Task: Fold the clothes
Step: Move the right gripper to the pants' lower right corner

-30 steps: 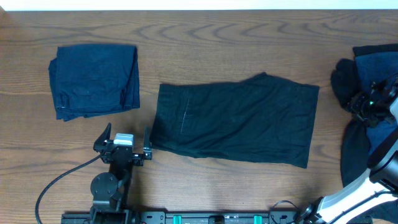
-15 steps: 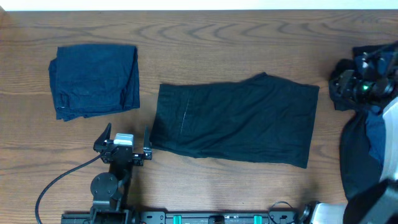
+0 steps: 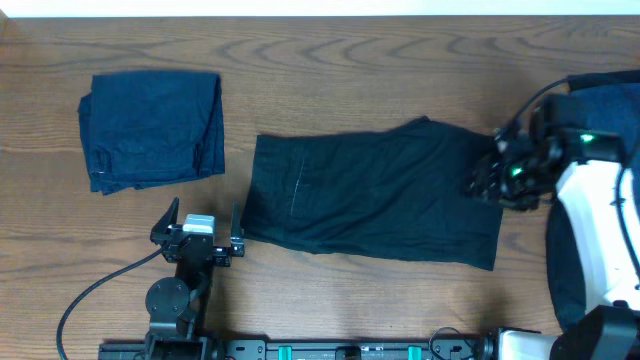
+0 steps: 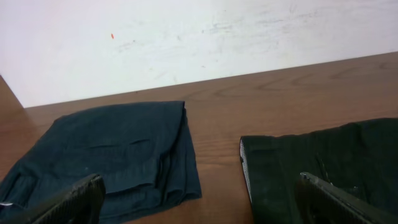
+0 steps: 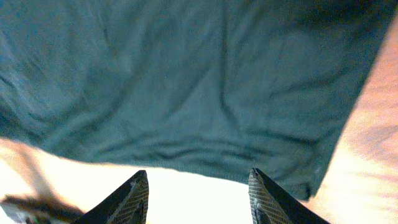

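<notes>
The black, shorts-like garment of the clothes [image 3: 375,190] lies spread flat mid-table. My left gripper [image 3: 205,212] rests open at its left end, touching nothing. In the left wrist view the left gripper [image 4: 199,208] frames bare wood, with the shorts [image 4: 323,158] and their pale waistband strip [image 4: 244,165] to the right. My right gripper [image 3: 482,178] hovers over the shorts' right edge. The right wrist view shows the right gripper [image 5: 199,190] open and empty, with the cloth's hem [image 5: 186,81] just beyond the fingertips.
A folded navy garment [image 3: 152,128] sits at the back left, and the left wrist view shows this navy garment [image 4: 112,149] too. More dark clothes [image 3: 605,95] are heaped at the right edge, partly under my white right arm [image 3: 600,230]. A cable [image 3: 90,290] trails from the left arm.
My right gripper has swung left from the heap at the far right to the shorts' right edge. The left arm and both laid-out garments have not moved.
</notes>
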Action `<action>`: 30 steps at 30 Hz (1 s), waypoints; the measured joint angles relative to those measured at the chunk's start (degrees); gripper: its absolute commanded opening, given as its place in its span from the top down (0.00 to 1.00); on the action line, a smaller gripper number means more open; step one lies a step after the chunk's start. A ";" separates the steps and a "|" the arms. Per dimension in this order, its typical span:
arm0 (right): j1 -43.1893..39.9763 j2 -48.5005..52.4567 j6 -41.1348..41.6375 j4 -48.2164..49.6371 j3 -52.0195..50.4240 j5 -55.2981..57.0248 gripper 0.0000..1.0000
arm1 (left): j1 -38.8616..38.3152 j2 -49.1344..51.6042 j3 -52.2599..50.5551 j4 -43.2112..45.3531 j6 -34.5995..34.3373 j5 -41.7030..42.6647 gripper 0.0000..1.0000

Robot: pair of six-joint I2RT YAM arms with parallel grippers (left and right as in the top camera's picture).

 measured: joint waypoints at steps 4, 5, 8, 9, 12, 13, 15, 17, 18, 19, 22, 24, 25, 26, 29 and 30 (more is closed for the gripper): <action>1.51 0.00 0.00 -0.24 -5.05 0.68 0.50 | 0.00 0.00 0.00 0.00 0.02 0.00 0.02; 1.53 0.00 0.00 -0.26 -6.10 0.90 0.50 | 0.00 0.00 0.00 -0.02 0.00 0.00 0.02; 1.53 0.00 0.28 -0.37 -8.02 1.33 0.50 | 0.00 0.00 0.00 -0.02 0.02 0.00 0.02; 1.51 0.00 0.44 -0.46 -8.50 1.38 0.50 | 0.00 0.00 0.00 0.00 0.02 0.00 0.02; 1.53 -0.33 0.85 -0.57 -10.36 1.42 0.50 | 0.00 0.00 0.00 -0.02 0.00 0.00 0.02; 1.51 -0.74 1.14 -0.48 -11.32 1.49 0.50 | 0.00 0.00 0.00 0.00 0.02 0.00 0.02; 1.53 -1.86 2.01 -0.33 -12.72 1.97 0.50 | 0.00 0.00 0.00 -0.02 0.02 0.00 0.02; 1.53 -3.80 3.48 -0.17 -13.81 3.74 0.50 | 0.00 0.00 0.00 0.00 0.02 0.00 0.02; 1.53 -5.31 4.42 -0.22 -14.19 4.92 0.50 | 0.00 0.00 0.00 -0.02 0.02 0.00 0.02; 1.53 -7.04 5.11 -0.24 -14.45 5.97 0.50 | 0.00 0.00 0.00 -0.02 0.02 0.00 0.02; 1.53 -13.40 6.43 -0.68 -14.56 7.78 0.51 | 0.00 0.00 0.00 -0.02 0.00 0.00 0.02; 1.53 -17.40 6.97 -1.40 -14.56 8.20 0.51 | 0.00 0.00 0.00 0.00 0.00 0.00 0.02; 1.53 -19.19 7.43 -1.84 -14.56 8.35 0.51 | 0.00 0.00 0.00 0.00 0.00 0.00 0.02; 1.53 -20.48 7.96 -2.32 -14.56 8.55 0.50 | 0.00 0.00 0.00 -0.02 0.00 0.00 0.02; 1.53 -22.80 10.60 -4.92 -14.56 8.98 0.46 | 0.00 0.00 0.00 0.00 0.00 0.00 0.02; 1.53 -22.91 11.39 -5.14 -14.62 8.96 0.45 | 0.00 0.00 0.00 0.00 0.00 0.00 0.02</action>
